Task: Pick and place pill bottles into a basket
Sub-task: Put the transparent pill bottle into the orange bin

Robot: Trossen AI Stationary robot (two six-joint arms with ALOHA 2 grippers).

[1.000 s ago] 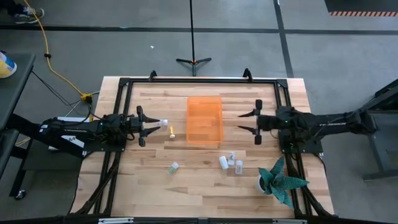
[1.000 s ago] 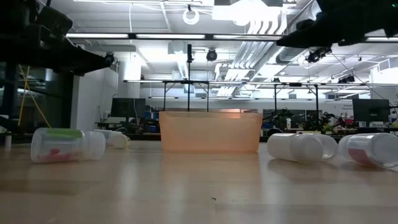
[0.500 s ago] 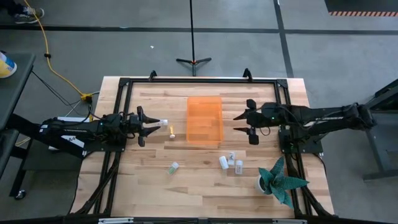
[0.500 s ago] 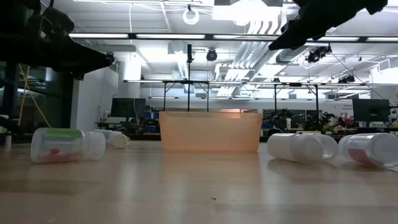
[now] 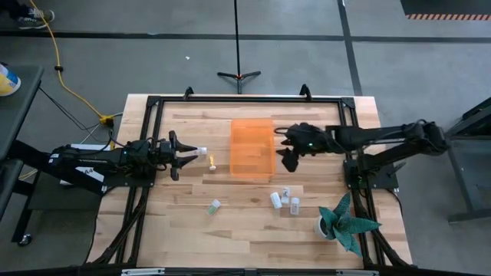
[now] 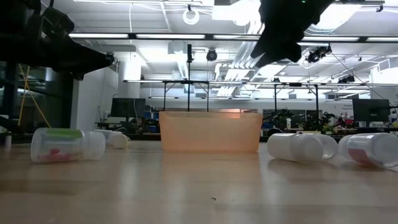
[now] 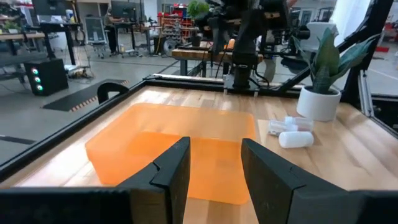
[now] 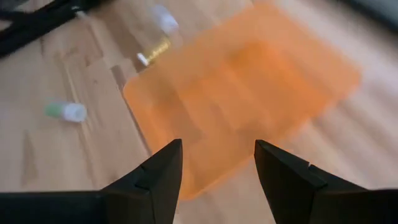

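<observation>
The orange basket lies flat at the table's middle. My right gripper is open and empty, raised above the table by the basket's right wall; its wrist view looks down on the basket. My left gripper is open and empty left of the basket. A white bottle and an amber one lie on their sides between it and the basket. A green-labelled bottle and three white bottles lie nearer the front edge.
A teal plant in a white pot stands at the front right, close to the three white bottles. A black frame runs around the table top. Bare wood lies in front of the basket.
My right gripper has gone toward the table's left edge, from well right of the basket to its right wall, staying open and above the table. The bottles and the basket have stayed where they were.
</observation>
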